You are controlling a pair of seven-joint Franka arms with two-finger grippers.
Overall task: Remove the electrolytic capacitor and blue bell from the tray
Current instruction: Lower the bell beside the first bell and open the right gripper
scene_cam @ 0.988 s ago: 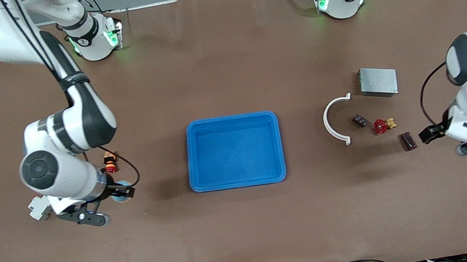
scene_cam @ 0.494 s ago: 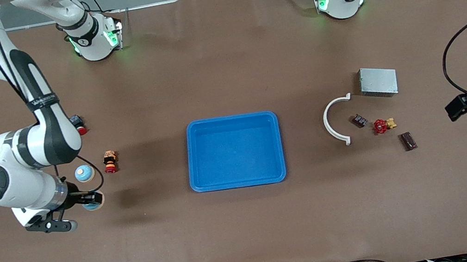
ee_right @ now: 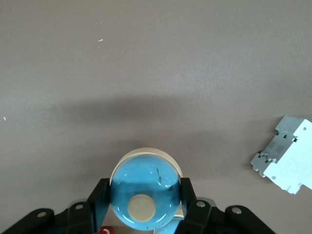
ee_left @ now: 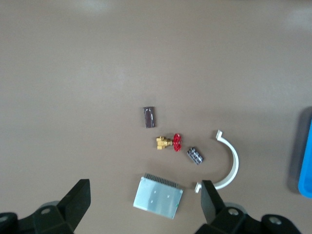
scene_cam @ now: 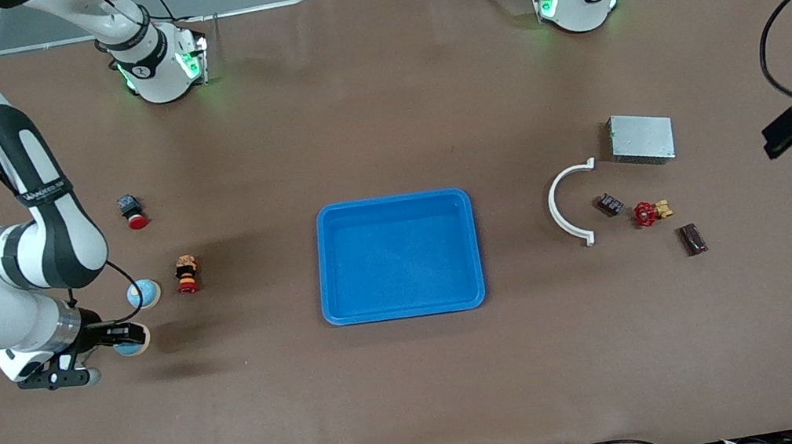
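1. The bright blue tray (scene_cam: 400,255) sits at the middle of the frame on the brown table (scene_cam: 424,400); nothing lies in it, so both parts appear to be out already.
2. At the lower left of the frame, the right claw (scene_cam: 127,338) is clamped on a blue bell (ee_right: 145,196), carried well clear of the tray, probably to set it down.
3. A second blue bell (scene_cam: 143,294) rests on the table just above it in the frame.
4. At the right edge, the left claw (scene_cam: 787,130) is rising away from the table with its fingers apart, holding nothing.
5. I cannot single out the electrolytic capacitor among the small parts.
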